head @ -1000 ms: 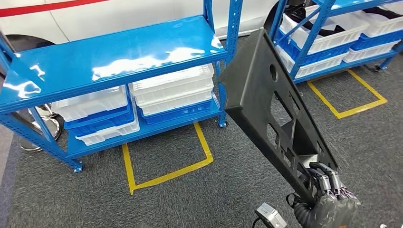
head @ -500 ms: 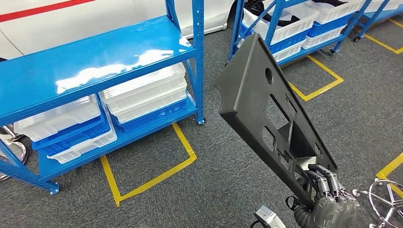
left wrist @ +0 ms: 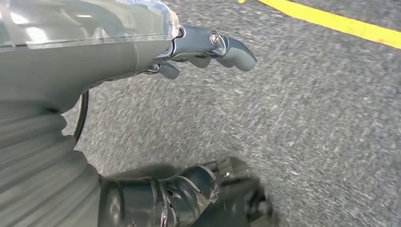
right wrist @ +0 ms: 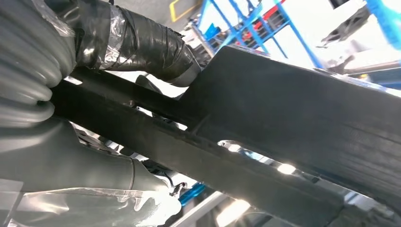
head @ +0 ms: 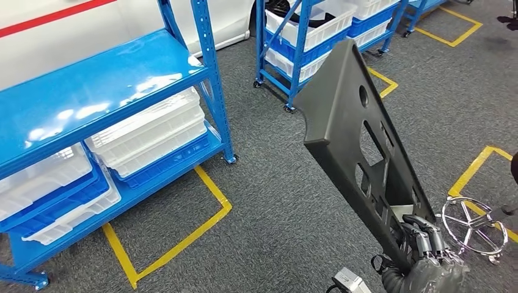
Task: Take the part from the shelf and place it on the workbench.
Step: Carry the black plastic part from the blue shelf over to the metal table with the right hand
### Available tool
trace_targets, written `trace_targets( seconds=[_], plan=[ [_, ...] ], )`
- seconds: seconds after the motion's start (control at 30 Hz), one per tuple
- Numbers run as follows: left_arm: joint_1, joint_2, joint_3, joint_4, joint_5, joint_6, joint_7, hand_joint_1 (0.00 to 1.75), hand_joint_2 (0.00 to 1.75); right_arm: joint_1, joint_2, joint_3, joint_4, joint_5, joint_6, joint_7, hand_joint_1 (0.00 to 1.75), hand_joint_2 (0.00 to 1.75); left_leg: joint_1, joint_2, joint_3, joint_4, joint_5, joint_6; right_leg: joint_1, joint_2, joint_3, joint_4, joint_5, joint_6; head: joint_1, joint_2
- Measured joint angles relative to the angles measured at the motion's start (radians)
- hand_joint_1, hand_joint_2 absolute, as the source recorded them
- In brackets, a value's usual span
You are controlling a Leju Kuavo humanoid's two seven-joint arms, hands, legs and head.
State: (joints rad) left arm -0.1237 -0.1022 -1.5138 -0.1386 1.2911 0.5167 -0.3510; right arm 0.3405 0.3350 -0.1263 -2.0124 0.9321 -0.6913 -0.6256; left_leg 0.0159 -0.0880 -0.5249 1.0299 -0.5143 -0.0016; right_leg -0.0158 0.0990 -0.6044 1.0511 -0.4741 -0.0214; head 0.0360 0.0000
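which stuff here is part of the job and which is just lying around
Job:
- black part, held up at its lower end
- right hand gripping it
- blue shelf, top level bare

Lying about:
- white and blue bins on the lower level
- yellow floor tape
- second rack with bins
- chair base
- left hand, holding nothing
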Motion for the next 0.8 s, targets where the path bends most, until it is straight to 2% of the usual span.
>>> trace_targets(
  seconds=[0.03,0.07,0.1,0.13,0.17,0.23,0.27,0.3,0.33,0.37,0.4,0.47,0.5,0.53,0.57,0.6,0.67,0.73,0.77,0.8],
  plan=[
    [0.000,0.000,-0.002,0.000,0.001,0.000,0.000,0.00,1.75,0.002,0.000,0.000,-0.001,-0.002,0.000,0.000,1.75,1.75,-0.001,-0.009,0.002,-0.010,-0.003,0.002,-0.002,0.012,-0.007,0.000,0.004,0.008,0.000,0.000],
    [-0.001,0.000,-0.003,0.000,0.002,0.000,0.000,0.00,1.75,0.005,0.001,-0.001,-0.002,-0.003,0.000,0.000,1.75,1.75,-0.002,0.000,0.003,-0.017,-0.002,0.005,-0.004,0.025,-0.012,-0.003,0.010,0.017,0.000,0.000],
    [-0.001,0.000,-0.003,0.000,0.002,0.000,0.000,0.00,1.75,0.009,0.002,-0.001,-0.003,-0.004,-0.001,-0.001,1.75,1.75,0.000,0.014,0.005,-0.022,0.001,0.011,-0.005,0.025,-0.015,-0.003,0.012,0.024,0.000,0.000],
    [-0.002,0.000,-0.004,0.000,0.002,0.001,-0.002,0.00,1.75,0.011,0.002,-0.002,-0.004,-0.006,-0.001,-0.003,1.75,1.75,0.001,0.027,0.007,-0.028,0.006,0.019,-0.003,0.008,-0.019,0.004,0.006,0.029,0.001,0.000],
    [-0.002,0.000,-0.004,0.000,0.002,0.001,-0.003,0.00,1.75,0.012,0.002,-0.002,-0.005,-0.007,-0.001,-0.004,1.75,1.75,0.002,0.042,0.009,-0.034,0.010,0.026,-0.001,-0.019,-0.031,0.028,-0.011,0.033,0.002,0.000],
    [-0.002,0.000,-0.006,0.000,0.002,0.001,-0.006,0.00,1.75,0.012,0.002,-0.002,-0.006,-0.011,-0.001,-0.006,1.75,1.75,-0.001,0.073,0.010,-0.039,0.012,0.035,0.002,-0.076,-0.078,0.132,-0.074,0.038,0.004,0.000],
    [0.000,0.000,-0.006,0.000,0.002,0.001,-0.006,0.00,1.75,0.013,0.002,-0.003,-0.006,-0.014,-0.001,-0.006,1.75,1.75,-0.003,0.090,0.010,-0.038,0.012,0.036,0.001,-0.086,-0.106,0.195,-0.104,0.040,0.004,0.000],
    [0.000,0.000,-0.007,0.000,0.003,0.001,-0.006,0.00,1.75,0.014,0.002,-0.004,-0.006,-0.017,-0.001,-0.006,1.75,1.75,-0.005,0.106,0.009,-0.038,0.011,0.037,0.000,-0.090,-0.126,0.242,-0.119,0.042,0.004,0.000],
    [0.000,0.000,-0.007,0.000,0.003,0.001,-0.006,0.00,1.75,0.015,0.002,-0.005,-0.006,-0.020,-0.001,-0.006,1.75,1.75,-0.006,0.122,0.008,-0.037,0.011,0.037,0.000,-0.093,-0.128,0.255,-0.117,0.043,0.004,0.000],
    [-0.001,0.000,-0.007,0.000,0.004,0.001,-0.006,0.00,1.75,0.017,0.002,-0.006,-0.006,-0.023,-0.001,-0.006,1.75,1.75,-0.007,0.136,0.008,-0.036,0.009,0.036,0.000,-0.096,-0.111,0.231,-0.097,0.042,0.004,0.000],
    [-0.002,0.000,-0.007,0.000,0.004,0.001,-0.006,0.00,1.75,0.018,0.002,-0.008,-0.007,-0.027,-0.001,-0.006,1.75,1.75,-0.008,0.147,0.009,-0.035,0.007,0.035,0.001,-0.105,-0.074,0.171,-0.067,0.040,0.004,0.000],
    [-0.003,-0.001,-0.007,0.000,0.005,0.001,-0.006,0.00,1.75,0.020,0.002,-0.009,-0.007,-0.034,-0.001,-0.008,1.75,1.75,-0.011,0.166,0.013,-0.032,0.001,0.029,0.009,-0.143,0.002,0.040,-0.028,0.030,0.004,0.000],
    [-0.004,-0.001,-0.007,0.000,0.005,0.002,-0.005,0.00,1.75,0.022,0.002,-0.010,-0.008,-0.037,-0.001,-0.008,1.75,1.75,-0.014,0.174,0.015,-0.030,-0.001,0.025,0.013,-0.155,0.023,0.001,-0.021,0.025,0.004,0.000],
    [-0.004,-0.001,-0.008,0.000,0.005,0.002,-0.005,0.00,1.75,0.023,0.002,-0.011,-0.010,-0.040,-0.001,-0.008,1.75,1.75,-0.016,0.181,0.017,-0.030,-0.003,0.021,0.017,-0.159,0.028,-0.014,-0.023,0.020,0.004,0.000],
    [-0.005,-0.001,-0.008,0.000,0.006,0.003,-0.004,0.00,1.75,0.026,0.003,-0.013,-0.012,-0.043,-0.001,-0.008,1.75,1.75,-0.017,0.188,0.018,-0.029,-0.004,0.017,0.020,-0.149,0.026,-0.015,-0.021,0.016,0.004,0.000],
    [-0.005,-0.001,-0.008,0.000,0.006,0.003,-0.003,0.00,1.75,0.029,0.003,-0.015,-0.014,-0.046,-0.001,-0.008,1.75,1.75,-0.016,0.190,0.018,-0.029,-0.007,0.012,0.017,-0.140,0.025,-0.017,-0.018,0.011,0.004,0.000],
    [-0.006,-0.002,-0.008,0.000,0.006,0.004,-0.001,0.00,1.75,0.032,0.004,-0.018,-0.018,-0.051,-0.001,-0.009,1.75,1.75,-0.013,0.160,0.008,0.003,-0.036,0.002,0.011,-0.123,0.025,-0.024,-0.012,-0.001,0.004,0.000],
    [-0.004,-0.002,-0.008,0.000,0.008,0.006,0.000,0.00,1.75,0.032,0.005,-0.019,-0.021,-0.055,-0.001,-0.009,1.75,1.75,-0.010,0.113,-0.035,0.108,-0.100,-0.004,0.007,-0.105,0.024,-0.027,-0.008,-0.010,0.003,0.000],
    [-0.002,-0.002,-0.009,0.000,0.010,0.007,-0.001,0.00,1.75,0.033,0.005,-0.019,-0.021,-0.057,-0.001,-0.010,1.75,1.75,-0.009,0.102,-0.066,0.176,-0.131,-0.006,0.008,-0.094,0.022,-0.026,-0.008,-0.011,0.003,0.000],
    [0.000,-0.002,-0.009,0.000,0.012,0.008,-0.002,0.00,1.75,0.034,0.005,-0.020,-0.022,-0.060,-0.001,-0.010,1.75,1.75,-0.008,0.098,-0.091,0.231,-0.149,-0.007,0.008,-0.082,0.022,-0.026,-0.007,-0.012,0.003,0.000]
  ],
)
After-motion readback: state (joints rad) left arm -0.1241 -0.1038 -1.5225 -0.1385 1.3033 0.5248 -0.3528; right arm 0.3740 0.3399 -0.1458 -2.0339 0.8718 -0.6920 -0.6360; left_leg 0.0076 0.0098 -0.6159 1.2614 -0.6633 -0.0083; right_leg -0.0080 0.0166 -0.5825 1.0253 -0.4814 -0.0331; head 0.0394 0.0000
